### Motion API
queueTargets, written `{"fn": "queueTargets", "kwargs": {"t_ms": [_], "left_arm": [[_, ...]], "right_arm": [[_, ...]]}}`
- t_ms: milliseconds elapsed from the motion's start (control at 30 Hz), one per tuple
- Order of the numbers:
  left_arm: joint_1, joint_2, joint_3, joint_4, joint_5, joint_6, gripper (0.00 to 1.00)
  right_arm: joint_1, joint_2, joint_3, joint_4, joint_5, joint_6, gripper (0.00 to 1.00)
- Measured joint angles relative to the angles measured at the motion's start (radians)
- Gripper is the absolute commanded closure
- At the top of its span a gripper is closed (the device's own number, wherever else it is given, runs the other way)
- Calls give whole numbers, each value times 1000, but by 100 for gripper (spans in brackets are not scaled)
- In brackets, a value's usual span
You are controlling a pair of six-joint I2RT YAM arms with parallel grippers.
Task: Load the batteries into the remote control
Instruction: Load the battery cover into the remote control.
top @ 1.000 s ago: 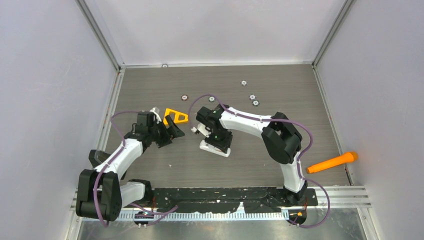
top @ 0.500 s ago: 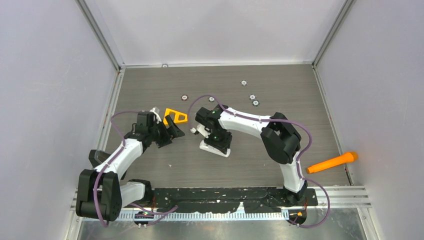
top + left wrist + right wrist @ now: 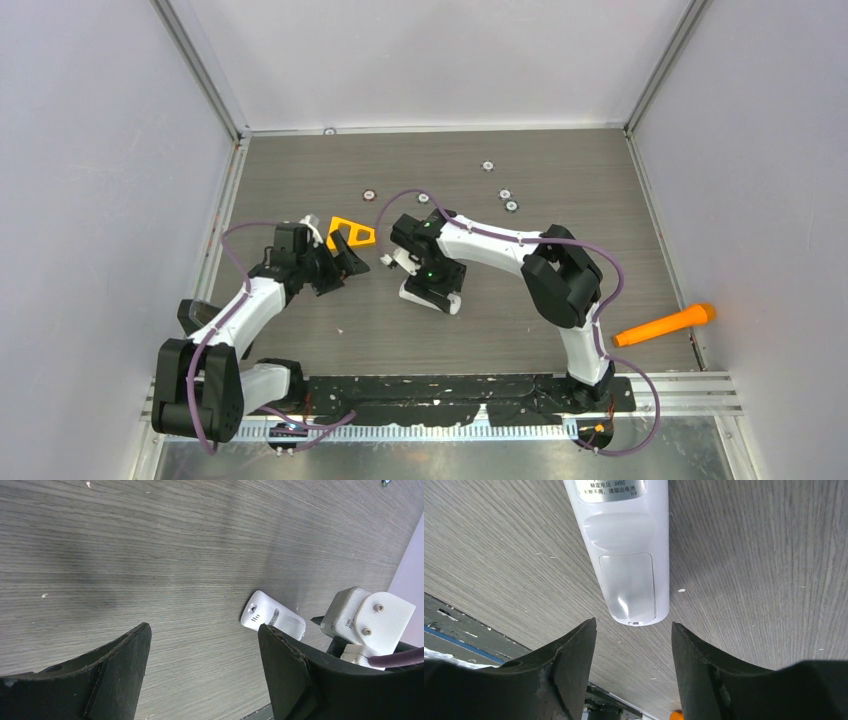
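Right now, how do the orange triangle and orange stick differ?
The orange triangle is a flat open frame; the orange stick is a solid tapered rod. The triangle lies near the left tool; the stick lies alone by the right edge. Both are orange and unheld.

arms: left arm (image 3: 245, 305) and right arm (image 3: 490, 243), smooth white shells between bulky black joint housings | cabling: purple cable (image 3: 400, 656) looped along each arm | left hand (image 3: 202, 632): two matte black wedge-shaped fingers, scuffed | right hand (image 3: 633, 627): same black fingers | right wrist: white bracket (image 3: 382, 617), two small screws (image 3: 378, 608)
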Motion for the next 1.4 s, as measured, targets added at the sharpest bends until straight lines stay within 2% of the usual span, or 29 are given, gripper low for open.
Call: {"fn": "queueTargets", "kwargs": {"t_ms": [233,367,433,533,600,733,1067,1400], "left_arm": [[0,0,0,0,0,0,20],[0,0,-3,2,5,1,20],[0,0,-8,5,9,1,20],[1,0,-23,10,23,0,20],[1,0,-34,14,32,0,20],[1,1,-50,20,51,-11,21],[1,2,-51,31,69,-19,21],[1,0,-51,29,68,-18,21]], "right_arm": [[0,-11,-4,23,-7,4,35],[-12,-89,-61,81,-17,38,39],[-23,-158,-111,121,-18,76,47],[-45,-265,-204,197,-16,160,70],[-57,-333,-278,250,-13,226,79],[-46,-391,-399,352,11,354,87],[47,-361,-426,509,137,523,91],[47,-279,-391,543,216,553,91]]}}
